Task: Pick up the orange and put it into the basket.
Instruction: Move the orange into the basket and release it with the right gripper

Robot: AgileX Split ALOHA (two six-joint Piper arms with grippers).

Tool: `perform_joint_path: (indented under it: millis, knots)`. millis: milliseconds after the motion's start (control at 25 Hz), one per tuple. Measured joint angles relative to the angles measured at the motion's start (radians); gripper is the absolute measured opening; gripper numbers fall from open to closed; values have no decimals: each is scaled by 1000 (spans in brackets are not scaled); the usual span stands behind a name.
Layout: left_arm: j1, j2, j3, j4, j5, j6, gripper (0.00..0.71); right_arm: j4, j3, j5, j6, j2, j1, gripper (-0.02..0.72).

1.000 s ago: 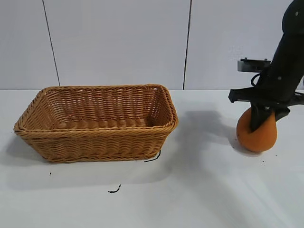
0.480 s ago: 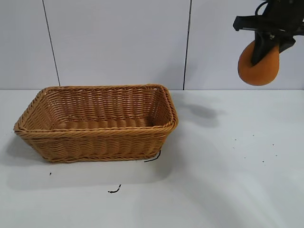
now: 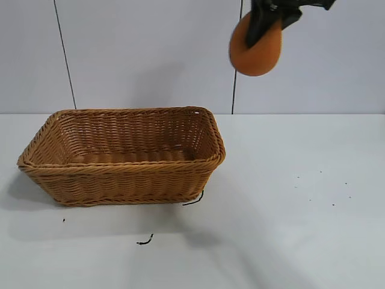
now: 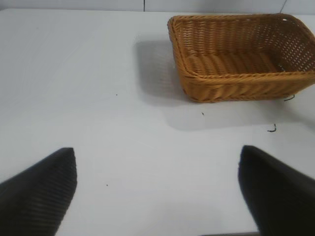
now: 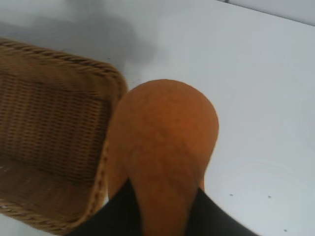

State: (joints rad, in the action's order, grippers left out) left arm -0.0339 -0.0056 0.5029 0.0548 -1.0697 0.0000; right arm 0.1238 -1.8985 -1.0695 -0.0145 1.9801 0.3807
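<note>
High above the table hangs the dull orange [image 3: 257,51], with my right gripper [image 3: 260,33] shut on it; it is just to the right of the basket's right end. In the right wrist view the orange [image 5: 167,137] fills the space between the dark fingers of that gripper [image 5: 165,211], and the basket's end rim [image 5: 101,162] lies below and beside it. The tan wicker basket [image 3: 120,167] stands on the table at left and holds nothing. My left gripper [image 4: 157,162] hovers open over bare table, well away from the basket [image 4: 236,76].
Two small black scraps lie on the white table, one [image 3: 194,200] by the basket's front right corner and one [image 3: 144,241] nearer the front. Tiny dark specks [image 3: 332,205] dot the table at right. A panelled wall stands behind.
The right gripper has lifted the orange off the table at the right and carried it up and to the left, toward the basket's right end. The basket has stayed put.
</note>
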Motion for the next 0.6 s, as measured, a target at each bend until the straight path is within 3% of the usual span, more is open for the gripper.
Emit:
perform_joint_path:
  millis: [320,600]
  knots:
    - [0,0,0,0,0,0,639,5,-5,220,-22,94,209,88]
    - [0,0,0,0,1,0,639,5,-5,367,-28,274,259,88]
